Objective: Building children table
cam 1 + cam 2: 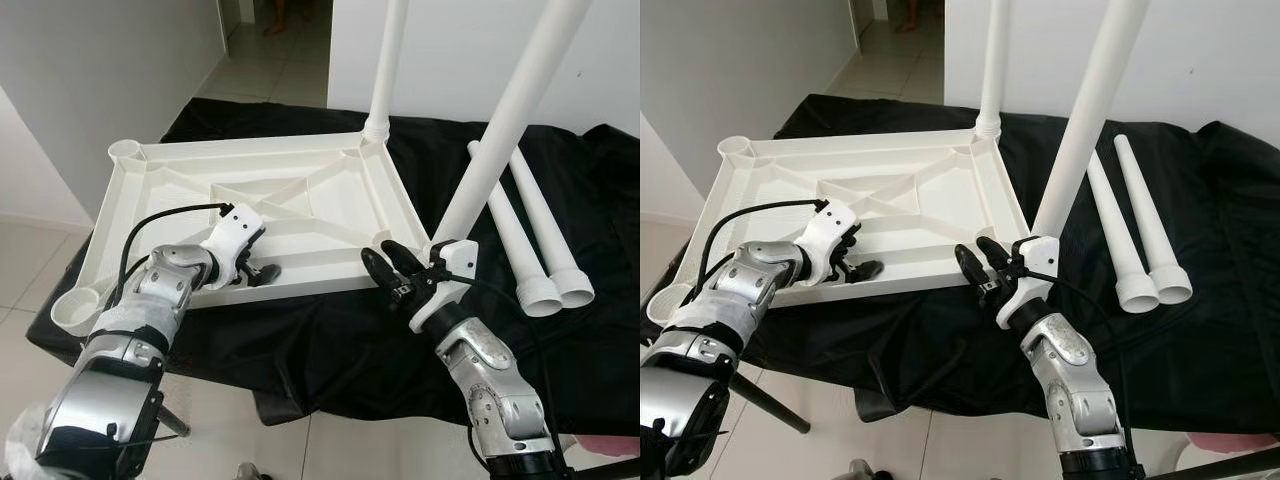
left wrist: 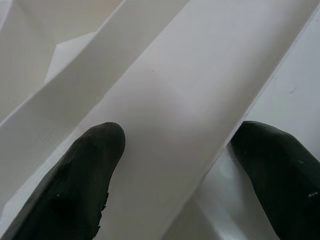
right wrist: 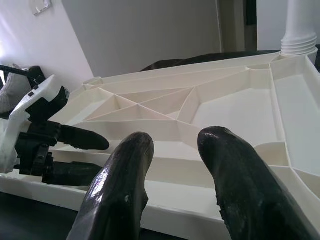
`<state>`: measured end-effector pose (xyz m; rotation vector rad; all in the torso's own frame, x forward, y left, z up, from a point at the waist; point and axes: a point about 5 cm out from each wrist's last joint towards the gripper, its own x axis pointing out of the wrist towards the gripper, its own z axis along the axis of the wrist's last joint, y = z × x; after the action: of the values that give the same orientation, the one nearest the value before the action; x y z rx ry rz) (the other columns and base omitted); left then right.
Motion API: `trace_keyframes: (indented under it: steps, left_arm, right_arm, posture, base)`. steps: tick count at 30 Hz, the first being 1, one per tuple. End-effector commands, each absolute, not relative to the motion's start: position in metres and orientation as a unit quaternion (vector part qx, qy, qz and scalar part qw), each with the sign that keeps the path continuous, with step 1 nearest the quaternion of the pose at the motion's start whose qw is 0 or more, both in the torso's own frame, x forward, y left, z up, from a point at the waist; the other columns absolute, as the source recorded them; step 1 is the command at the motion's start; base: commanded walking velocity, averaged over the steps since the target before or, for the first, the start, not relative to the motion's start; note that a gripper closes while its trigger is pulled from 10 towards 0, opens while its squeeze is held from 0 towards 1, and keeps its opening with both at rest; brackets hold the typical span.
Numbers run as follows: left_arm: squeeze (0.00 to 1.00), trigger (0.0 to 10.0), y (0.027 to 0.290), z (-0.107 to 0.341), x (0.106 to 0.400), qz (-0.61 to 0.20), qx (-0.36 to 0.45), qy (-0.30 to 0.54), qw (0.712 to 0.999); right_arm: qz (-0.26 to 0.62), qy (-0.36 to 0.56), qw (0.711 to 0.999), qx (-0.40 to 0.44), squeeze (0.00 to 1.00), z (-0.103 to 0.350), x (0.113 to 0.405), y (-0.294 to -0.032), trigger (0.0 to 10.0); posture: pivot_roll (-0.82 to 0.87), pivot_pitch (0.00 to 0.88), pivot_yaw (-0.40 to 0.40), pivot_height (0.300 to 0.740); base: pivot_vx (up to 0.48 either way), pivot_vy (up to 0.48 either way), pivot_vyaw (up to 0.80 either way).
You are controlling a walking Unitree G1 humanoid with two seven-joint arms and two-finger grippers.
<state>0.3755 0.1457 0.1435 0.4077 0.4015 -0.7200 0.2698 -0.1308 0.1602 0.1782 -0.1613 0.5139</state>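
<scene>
A: Left eye view: the white plastic tabletop (image 1: pixel 270 205) lies upside down on the black cloth (image 1: pixel 330 350) covering the surface, ribs facing up. Two legs stand in its sockets already, the far leg (image 1: pixel 388 60) and the near right leg (image 1: pixel 505 125). Two spare legs (image 1: pixel 535 235) lie side by side on the cloth, to the right of the tabletop.

B: How would it handle?

A: I'd judge it light, stiff, hollow moulded plastic with a smooth, rather slippery skin. The outer rim and the ribs look like the best places to take hold; the flat panels offer nothing to pinch.

B: And the pincers?

A: The left pincer (image 1: pixel 262 268) sits at the near rim of the tabletop; the left wrist view shows its fingers (image 2: pixel 80 185) spread wide to either side of a rib, closed on nothing. The right pincer (image 1: pixel 388 266) hovers just off the near right corner, beside the standing leg, fingers (image 3: pixel 120 190) moderately parted and empty.

B: Room to move?

A: The near left socket (image 1: pixel 80 308) lies just inside the surface edge, so I'd guess a hard push could tip or slide the tabletop on the cloth. The upright legs crowd the right arm; the cloth on the right, around the spare legs, is open.
</scene>
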Motion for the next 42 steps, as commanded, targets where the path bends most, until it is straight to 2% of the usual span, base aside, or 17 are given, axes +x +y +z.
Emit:
trace_keyframes:
  steps: [1,2,6,7,11,12,13,23,25,27,28,34,36,37,38,39,42]
  left_arm:
    - [0.0,6.6,0.152,0.142,0.38,-0.294,0.208,0.189,0.914]
    - [0.0,4.0,0.151,0.142,0.38,-0.297,0.209,0.189,0.913]
    - [0.0,4.0,0.15,0.142,0.382,-0.298,0.207,0.19,0.912]
    - [0.0,2.5,0.149,0.142,0.382,-0.3,0.206,0.19,0.912]
    - [0.0,2.5,0.148,0.142,0.382,-0.301,0.205,0.189,0.912]
    - [0.0,1.0,0.147,0.143,0.383,-0.303,0.205,0.188,0.912]
    - [0.0,0.0,0.146,0.144,0.384,-0.304,0.205,0.183,0.912]
    - [0.0,0.0,0.134,0.139,0.38,-0.323,0.192,0.178,0.91]
    - [0.0,0.5,0.132,0.14,0.38,-0.325,0.193,0.172,0.91]
    - [0.0,3.4,0.126,0.144,0.38,-0.339,0.199,0.153,0.907]
    - [0.0,10.0,0.123,0.146,0.38,-0.347,0.205,0.143,0.904]
    - [0.0,10.0,0.12,0.149,0.38,-0.355,0.206,0.132,0.902]
    - [0.0,10.0,0.121,0.155,0.38,-0.359,0.175,0.122,0.909]
    - [0.78,10.0,0.122,0.158,0.381,-0.36,0.159,0.117,0.912]
    - [0.78,10.0,0.122,0.158,0.381,-0.36,0.159,0.117,0.912]
    - [1.0,10.0,0.123,0.161,0.381,-0.364,0.149,0.112,0.913]
    - [1.0,10.0,0.125,0.166,0.379,-0.375,0.149,0.097,0.91]
  right_arm:
    - [0.248,-0.081,0.962,0.083,0.0,0.159,0.267,-0.131,10.0]
    - [0.246,-0.08,0.962,0.083,0.0,0.158,0.267,-0.131,10.0]
    - [0.244,-0.08,0.963,0.083,0.0,0.158,0.266,-0.13,10.0]
    - [0.243,-0.08,0.963,0.083,0.0,0.158,0.266,-0.13,10.0]
    - [0.243,-0.08,0.963,0.083,0.0,0.157,0.266,-0.129,10.0]
    - [0.242,-0.08,0.963,0.084,0.0,0.157,0.266,-0.13,10.0]
    - [0.24,-0.08,0.964,0.084,0.0,0.157,0.267,-0.13,10.0]
    - [0.231,-0.081,0.966,0.086,0.0,0.155,0.268,-0.129,10.0]
    - [0.23,-0.081,0.966,0.086,0.0,0.154,0.268,-0.128,10.0]
    - [0.227,-0.081,0.967,0.086,0.0,0.153,0.268,-0.128,10.0]
    - [0.226,-0.081,0.967,0.086,0.0,0.153,0.269,-0.128,10.0]
    - [0.224,-0.082,0.967,0.086,0.0,0.153,0.27,-0.128,10.0]
    - [0.221,-0.082,0.968,0.086,0.0,0.153,0.27,-0.128,10.0]
    - [0.22,-0.081,0.968,0.087,0.0,0.152,0.27,-0.129,10.0]
    - [0.22,-0.081,0.968,0.087,0.0,0.152,0.27,-0.129,10.0]
    - [0.219,-0.082,0.968,0.087,0.0,0.152,0.27,-0.129,10.0]
    - [0.218,-0.081,0.969,0.088,0.0,0.152,0.27,-0.129,10.0]
  posture:
    - [-0.08,0.057,0.073,0.74]
    - [-0.08,0.055,0.077,0.74]
    - [-0.09,0.054,0.079,0.74]
    - [-0.09,0.054,0.083,0.74]
    - [-0.09,0.054,0.083,0.74]
    - [-0.09,0.054,0.083,0.74]
    - [-0.09,0.054,0.083,0.74]
    - [-0.07,0.059,0.096,0.74]
    - [-0.07,0.06,0.097,0.74]
    - [-0.07,0.062,0.099,0.74]
    - [-0.07,0.062,0.099,0.74]
    - [-0.06,0.065,0.101,0.74]
    - [-0.06,0.07,0.102,0.74]
    - [-0.06,0.07,0.102,0.74]
    - [-0.06,0.07,0.102,0.74]
    - [-0.06,0.075,0.102,0.74]
    - [-0.06,0.076,0.103,0.74]
  base:
    - [0.0,0.0,0.0]
    - [0.0,0.0,0.0]
    - [0.0,0.0,0.0]
    - [0.0,0.0,0.0]
    - [0.0,0.0,0.0]
    - [0.0,0.0,0.0]
    - [0.0,0.0,0.0]
    - [0.0,0.0,0.0]
    - [0.0,0.0,0.0]
    - [0.0,0.0,0.0]
    - [0.0,0.0,0.0]
    - [0.0,0.0,0.0]
    - [0.0,0.0,0.0]
    - [0.0,0.0,0.0]
    - [0.0,0.0,0.0]
    - [0.0,0.0,0.0]
    - [0.0,0.0,0.0]
